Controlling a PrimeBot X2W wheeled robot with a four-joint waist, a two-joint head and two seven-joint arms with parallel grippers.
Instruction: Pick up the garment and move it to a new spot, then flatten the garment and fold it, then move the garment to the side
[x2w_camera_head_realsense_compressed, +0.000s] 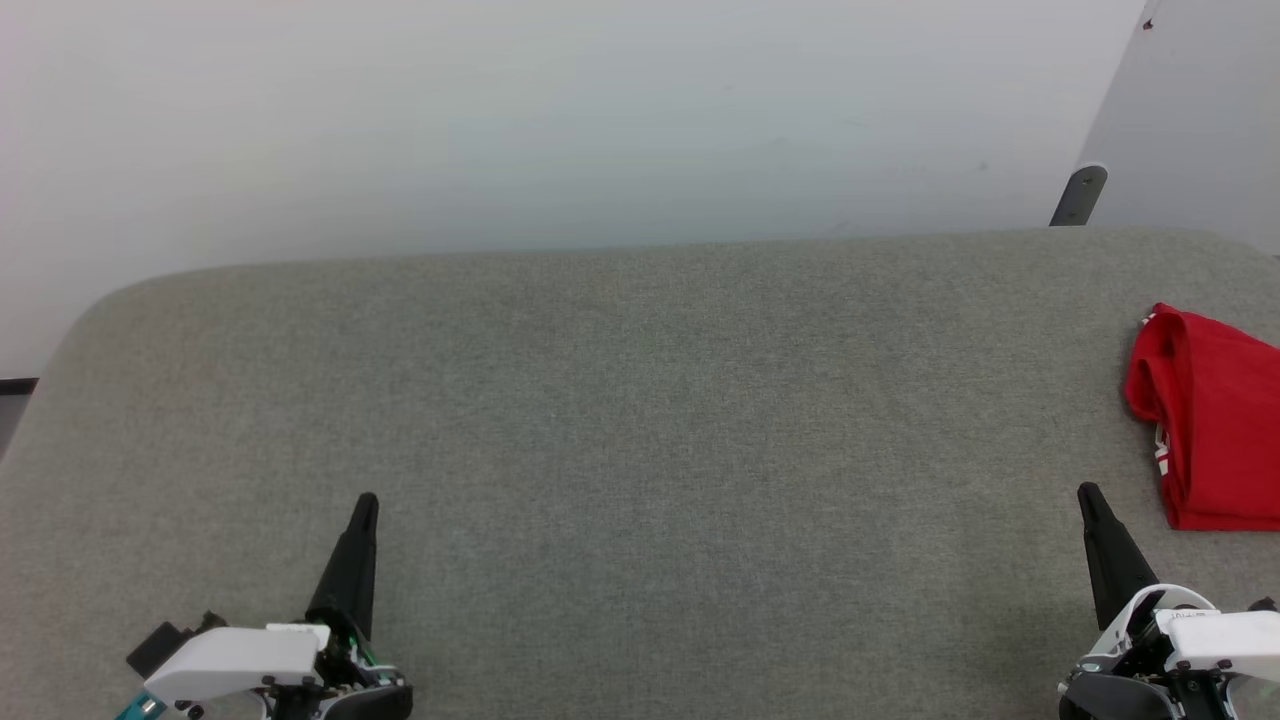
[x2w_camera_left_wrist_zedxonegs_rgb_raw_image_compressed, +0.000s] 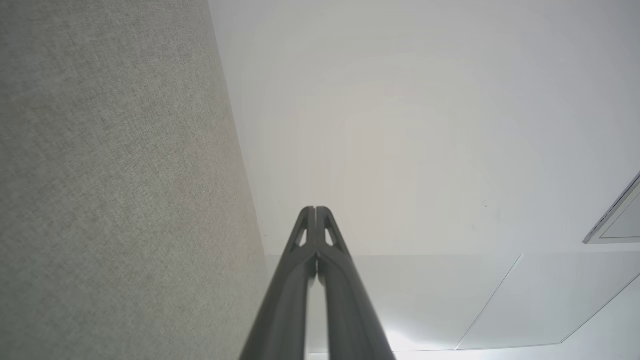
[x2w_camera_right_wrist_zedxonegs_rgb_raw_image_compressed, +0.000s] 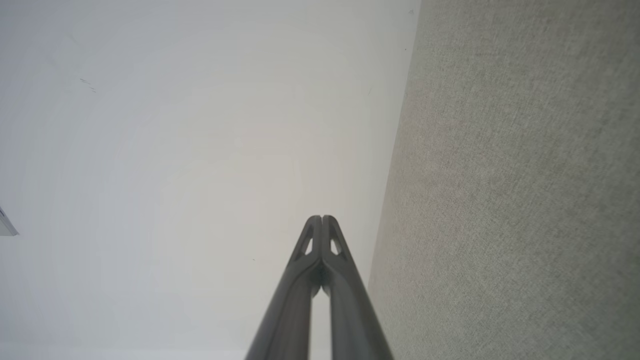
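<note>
Lying on grey fabric table (x2w_camera_head_realsense_compressed: 640, 420): red garment (x2w_camera_head_realsense_compressed: 1215, 420), folded into a bundle at the table's right edge.
Left gripper (x2w_camera_head_realsense_compressed: 366, 502): above the table's near left, fingers pressed together, empty.
Right gripper (x2w_camera_head_realsense_compressed: 1088, 492): above the table's near right, fingers pressed together, empty, near the garment.

- Grey fabric-covered counter (x2w_camera_head_realsense_compressed: 640, 400): flat, with rounded far corners.
- Plain white wall (x2w_camera_head_realsense_compressed: 560, 120): directly behind the counter's far edge.
- Dark bracket (x2w_camera_head_realsense_compressed: 1079, 195): at the far right corner, beside a pale panel (x2w_camera_head_realsense_compressed: 1190, 120).
</note>
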